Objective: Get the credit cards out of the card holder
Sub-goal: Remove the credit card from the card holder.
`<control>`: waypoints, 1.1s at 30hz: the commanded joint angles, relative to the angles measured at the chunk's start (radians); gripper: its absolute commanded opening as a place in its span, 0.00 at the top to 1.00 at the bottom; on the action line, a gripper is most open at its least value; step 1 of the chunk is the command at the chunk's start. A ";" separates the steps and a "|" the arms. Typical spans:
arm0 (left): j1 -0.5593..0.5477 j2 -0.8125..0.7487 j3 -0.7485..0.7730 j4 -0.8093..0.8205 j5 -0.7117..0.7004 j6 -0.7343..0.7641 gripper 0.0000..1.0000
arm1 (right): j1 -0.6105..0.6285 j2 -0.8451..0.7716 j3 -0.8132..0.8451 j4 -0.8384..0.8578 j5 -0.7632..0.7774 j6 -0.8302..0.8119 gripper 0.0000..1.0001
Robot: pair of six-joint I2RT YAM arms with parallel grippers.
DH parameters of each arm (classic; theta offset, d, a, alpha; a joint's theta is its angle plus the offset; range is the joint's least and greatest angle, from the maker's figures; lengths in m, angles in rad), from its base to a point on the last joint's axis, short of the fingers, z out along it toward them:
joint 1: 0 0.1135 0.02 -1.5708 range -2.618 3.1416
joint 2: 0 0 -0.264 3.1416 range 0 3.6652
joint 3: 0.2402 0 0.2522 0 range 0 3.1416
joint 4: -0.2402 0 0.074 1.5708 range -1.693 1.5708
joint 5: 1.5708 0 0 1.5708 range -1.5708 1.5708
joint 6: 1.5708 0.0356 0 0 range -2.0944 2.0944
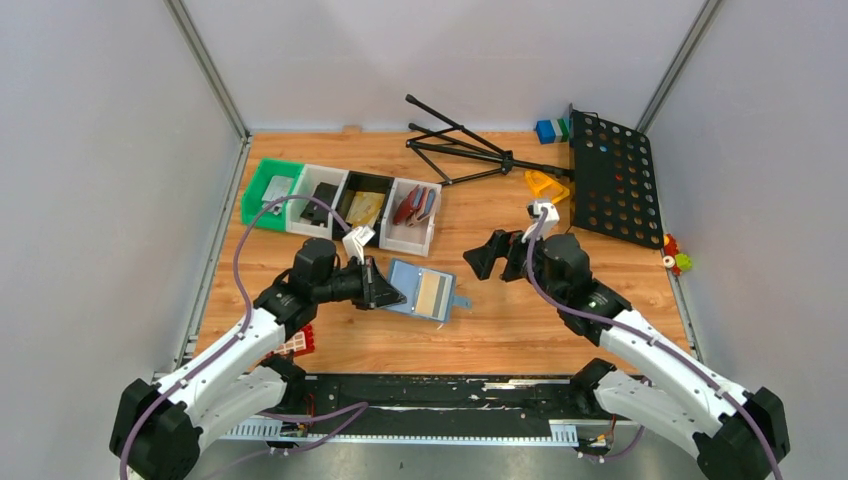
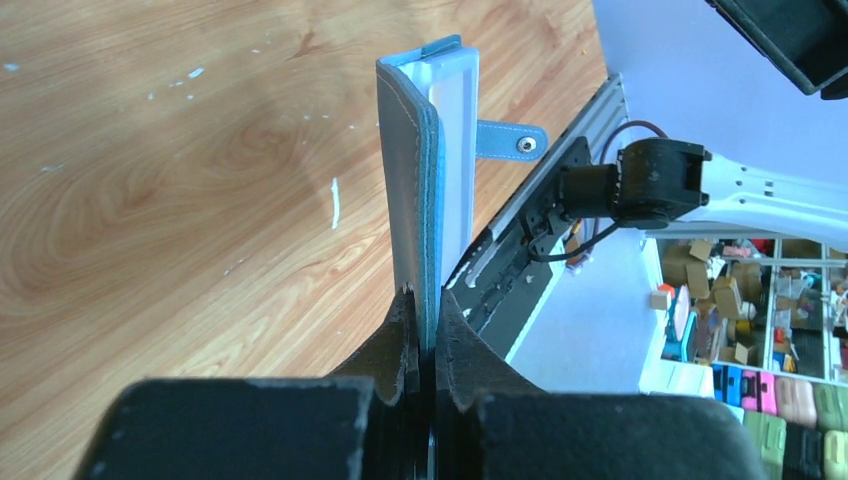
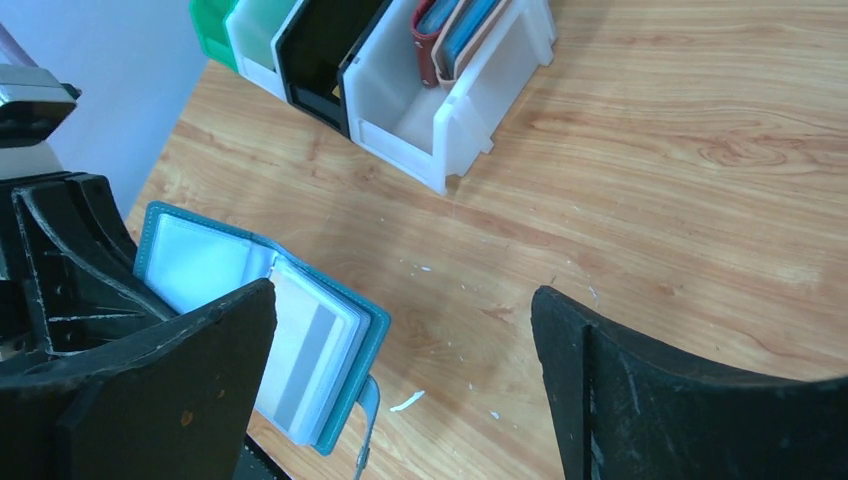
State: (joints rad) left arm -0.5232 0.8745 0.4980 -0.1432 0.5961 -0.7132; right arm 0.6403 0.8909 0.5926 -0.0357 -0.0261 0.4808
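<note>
Tabletop (image 2: 180, 200): left gripper (image 2: 428, 318) clamps card holder (image 2: 406, 180) edge.

Row of bins (image 1: 408, 242), black tripod (image 1: 507, 160), perforated black panel (image 1: 612, 180)

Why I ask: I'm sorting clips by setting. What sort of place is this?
Probably a robot lab test cell: a wooden table enclosed by white panels on metal posts, a row of plastic bins, and stacked boxes outside it.

The card holder (image 1: 425, 290) sits between my left gripper (image 1: 392, 293), which pinches its left edge, and my right gripper (image 1: 483, 257). A row of bins (image 1: 340, 205) stands behind it.
</note>
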 commanded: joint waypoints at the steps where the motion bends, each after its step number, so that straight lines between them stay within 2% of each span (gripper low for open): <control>1: -0.027 -0.012 0.007 0.113 0.027 -0.027 1.00 | -0.002 -0.062 0.034 -0.168 0.067 0.012 0.00; 3: -0.028 -0.012 -0.001 0.134 0.024 -0.034 1.00 | -0.025 -0.072 0.054 -0.264 0.057 0.042 0.00; 6: -0.030 -0.012 -0.020 0.196 0.023 -0.058 1.00 | -0.054 -0.092 0.018 -0.234 -0.106 0.068 0.00; 13: -0.029 -0.031 -0.057 0.265 -0.009 -0.115 1.00 | -0.055 -0.083 0.006 -0.235 -0.247 0.131 0.00; 17: -0.029 -0.042 -0.103 0.363 -0.035 -0.191 1.00 | -0.055 -0.101 -0.004 -0.229 -0.287 0.184 0.00; 22: -0.029 -0.026 -0.139 0.505 -0.023 -0.280 1.00 | -0.056 -0.152 -0.065 -0.125 -0.377 0.236 0.00; 29: -0.029 -0.016 -0.161 0.633 -0.012 -0.371 1.00 | -0.056 -0.167 -0.106 -0.057 -0.423 0.315 0.00; 33: -0.029 -0.004 -0.174 0.725 0.004 -0.438 1.00 | -0.055 -0.167 -0.124 -0.024 -0.430 0.328 0.04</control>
State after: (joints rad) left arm -0.5495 0.8654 0.3332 0.3973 0.5732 -1.0607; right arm 0.5861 0.7349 0.4870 -0.1497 -0.4217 0.7631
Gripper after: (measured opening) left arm 0.032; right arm 0.983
